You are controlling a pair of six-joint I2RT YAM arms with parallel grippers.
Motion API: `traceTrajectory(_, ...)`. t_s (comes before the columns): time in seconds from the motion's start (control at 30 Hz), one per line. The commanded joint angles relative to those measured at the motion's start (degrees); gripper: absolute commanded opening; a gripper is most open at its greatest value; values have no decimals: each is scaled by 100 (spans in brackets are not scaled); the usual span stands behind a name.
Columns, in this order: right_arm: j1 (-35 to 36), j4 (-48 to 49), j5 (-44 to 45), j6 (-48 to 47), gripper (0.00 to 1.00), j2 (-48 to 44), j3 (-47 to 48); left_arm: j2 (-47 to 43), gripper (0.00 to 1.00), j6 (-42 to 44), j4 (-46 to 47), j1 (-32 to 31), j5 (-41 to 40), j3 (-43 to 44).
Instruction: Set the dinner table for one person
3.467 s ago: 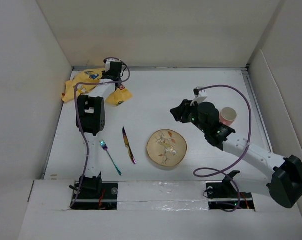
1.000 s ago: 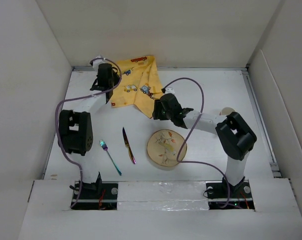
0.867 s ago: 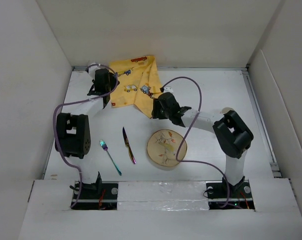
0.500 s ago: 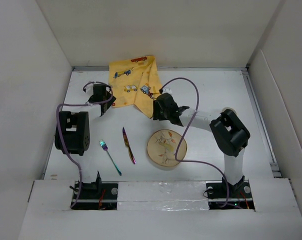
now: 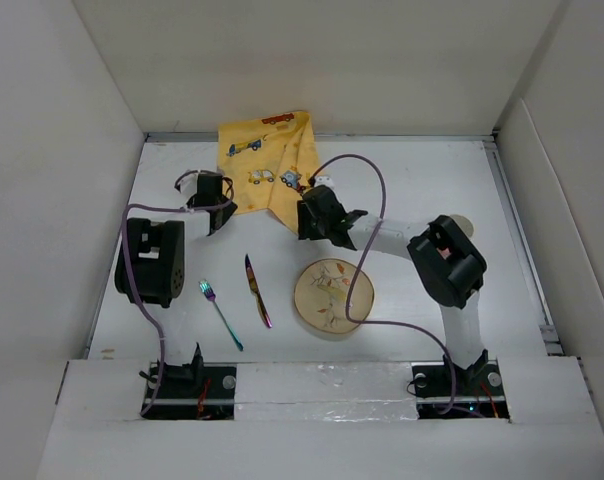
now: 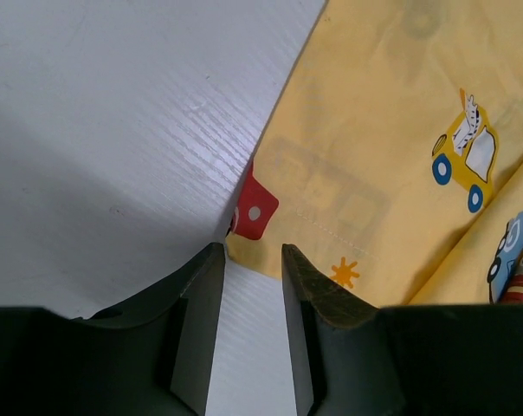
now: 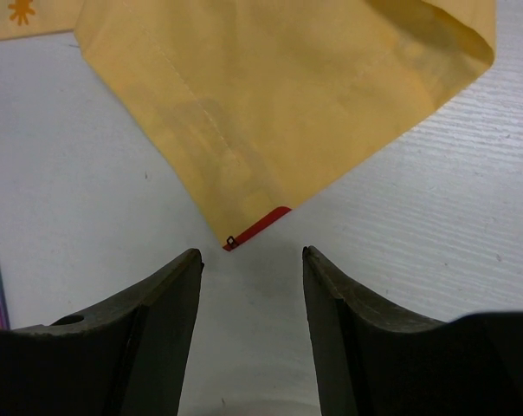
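White dinner table (image 5: 422, 170), off-white wall panels (image 5: 312, 60), yellow placemat (image 5: 272, 165) at back

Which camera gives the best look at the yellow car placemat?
The top external view: the placemat shows most of its outline there, cars and all. The left wrist and right wrist views each catch only one red-tagged corner of it and some cloth behind.

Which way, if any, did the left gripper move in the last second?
Yes. The left gripper came away from the table's far edge, nearer the fork.
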Motion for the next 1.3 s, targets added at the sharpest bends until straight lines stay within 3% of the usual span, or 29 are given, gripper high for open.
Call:
traceTrajectory(0.0, 85, 28, 181, -92, 56, 193, 371, 60, 29, -95, -30, 20, -107, 181)
traceTrajectory(0.43, 243, -832, 1113, -145, 56, 827, 1232, 95, 0, -95, 145, 20, -143, 146)
traceTrajectory(0.77, 480, -1439, 1517, -233, 51, 1020, 1584, -116, 0, -104, 286, 20, -178, 32)
traceTrajectory(1.03, 533, -2107, 1517, -163, 27, 1240, 1997, -231, 0, -121, 339, 20, -222, 23)
traceTrajectory(1.2, 533, -1967, 1631, -5, 0, 1004, 1603, -432, 0, -104, 330, 20, -257, -12)
traceTrajectory(1.27, 533, -1915, 1641, 31, 0, 959, 1453, -511, 0, -113, 347, 20, -257, -20)
